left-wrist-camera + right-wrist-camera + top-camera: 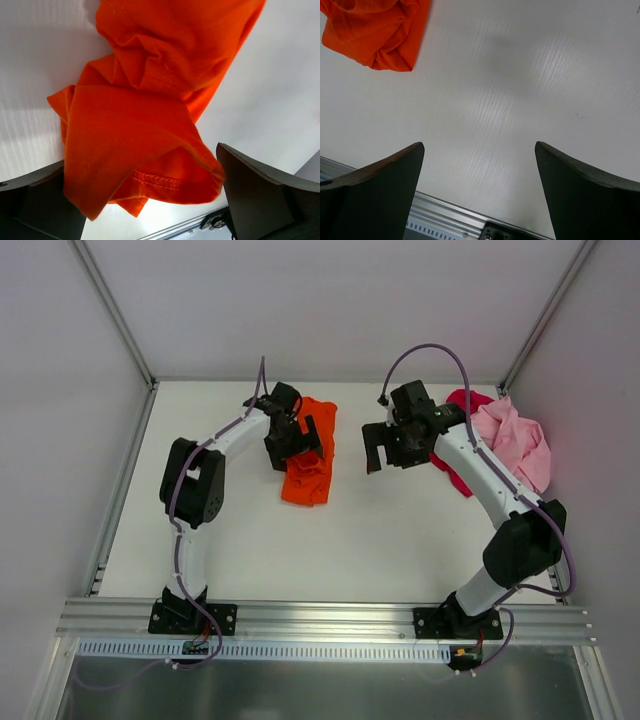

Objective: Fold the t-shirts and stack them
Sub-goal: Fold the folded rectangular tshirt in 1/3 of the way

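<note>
Left tool gapes over crumpled orange t-shirt

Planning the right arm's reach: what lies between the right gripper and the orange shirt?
Nothing: only bare table between right gripper and orange shirt, shown in the top view.

You have bare table open from the orange t-shirt down to the near rail. The pink t-shirt and red t-shirt crowd the far right corner, against the wall.
</note>
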Available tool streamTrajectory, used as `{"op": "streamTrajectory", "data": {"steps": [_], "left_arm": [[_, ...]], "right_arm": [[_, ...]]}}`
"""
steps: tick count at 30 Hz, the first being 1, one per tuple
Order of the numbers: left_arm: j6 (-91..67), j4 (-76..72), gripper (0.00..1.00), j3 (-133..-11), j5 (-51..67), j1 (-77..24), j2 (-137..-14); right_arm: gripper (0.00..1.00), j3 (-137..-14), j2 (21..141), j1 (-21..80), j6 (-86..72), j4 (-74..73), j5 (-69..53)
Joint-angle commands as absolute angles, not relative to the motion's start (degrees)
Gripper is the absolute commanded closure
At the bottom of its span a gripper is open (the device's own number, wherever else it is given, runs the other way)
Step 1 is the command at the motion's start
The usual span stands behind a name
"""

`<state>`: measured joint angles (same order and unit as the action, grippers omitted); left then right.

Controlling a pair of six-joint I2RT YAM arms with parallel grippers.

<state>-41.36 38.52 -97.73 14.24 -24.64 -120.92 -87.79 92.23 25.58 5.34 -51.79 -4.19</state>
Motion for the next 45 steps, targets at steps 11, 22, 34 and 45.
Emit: {"op": "streamTrajectory", "data": {"steps": [11,22,34,45], "left_arm": [[-42.4,35.3,0.01,-96.9,12.4,-24.3,-106.4],[-38.5,34.1,0.01,-94.3,7.8,-25.2,-102.8],[-41.4,37.2,0.01,-78.0,9.5,-26.1,-94.9],[-40.0,26.7,0.07,-75.8,12.0,-27.3,-101.9]], "right_arm": [[0.00,-85.0,89.1,30.5,6.3,-50.3,-7.3],[0.00,-85.0,88.1,32.7,8.0,-50.8,-4.2],[0.00,-86.0,89.1,32.7,7.6,-50.3,-3.7],[0.00,-87.2,88.8,32.8,8.7,-51.7,-4.0]]}}
